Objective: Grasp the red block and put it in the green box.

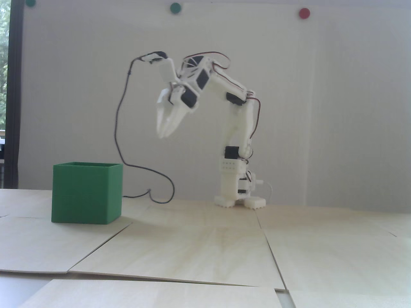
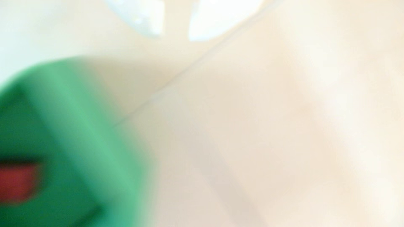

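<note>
Wrist view, blurred, is showing the red block [image 2: 17, 183] lying inside the green box [image 2: 87, 131]; the hand [image 1: 164, 133], fingers slightly apart and empty, is hanging above and right of it.

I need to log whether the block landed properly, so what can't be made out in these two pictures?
- Red block: in the wrist view a smeared patch inside the green box, cut by the left edge; its pose is unreadable.
- Fixed view: the green box wall hides its inside.
- Gripper: motion-blurred; the gap between the fingers is unclear.
</note>
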